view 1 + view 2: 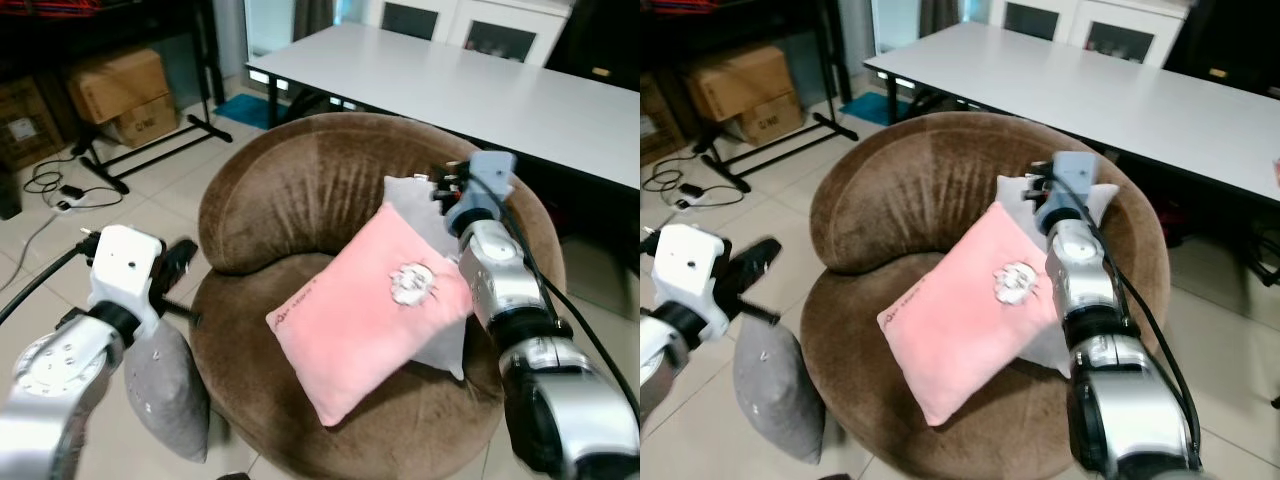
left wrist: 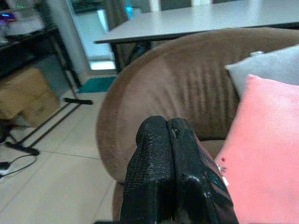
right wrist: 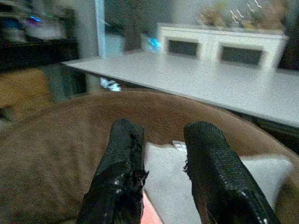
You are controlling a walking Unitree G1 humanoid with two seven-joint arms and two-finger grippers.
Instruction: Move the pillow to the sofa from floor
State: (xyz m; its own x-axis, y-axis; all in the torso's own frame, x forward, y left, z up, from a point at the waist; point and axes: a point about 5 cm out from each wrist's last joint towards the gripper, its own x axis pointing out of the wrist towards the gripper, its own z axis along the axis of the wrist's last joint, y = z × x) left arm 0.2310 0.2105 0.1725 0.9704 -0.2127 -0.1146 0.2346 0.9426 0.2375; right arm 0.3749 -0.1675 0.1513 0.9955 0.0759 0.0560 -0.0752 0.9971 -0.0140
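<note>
A round brown sofa with a curved back stands on a pale tiled floor, and a pink pillow lies tilted across its seat, one corner reaching toward the front edge and its upper part leaning on a grey pillow that rests against the backrest at the right side. A second grey pillow stands upright on the floor, touching the sofa's left front edge, so it is not yet on the seat. The left gripper hangs just above that floor pillow, beside the sofa's left edge; in the left wrist view its two black fingers are pressed together with nothing between them. The right gripper is raised over the back of the seat, above the grey pillow near the right part of the backrest; its fingers stand apart with a clear gap and hold nothing. Behind the sofa runs a long white table, and past it a white cabinet with dark door panels. At the far left, cardboard boxes sit under a black rack, and a cable with a plug lies on the tiles near them.
</note>
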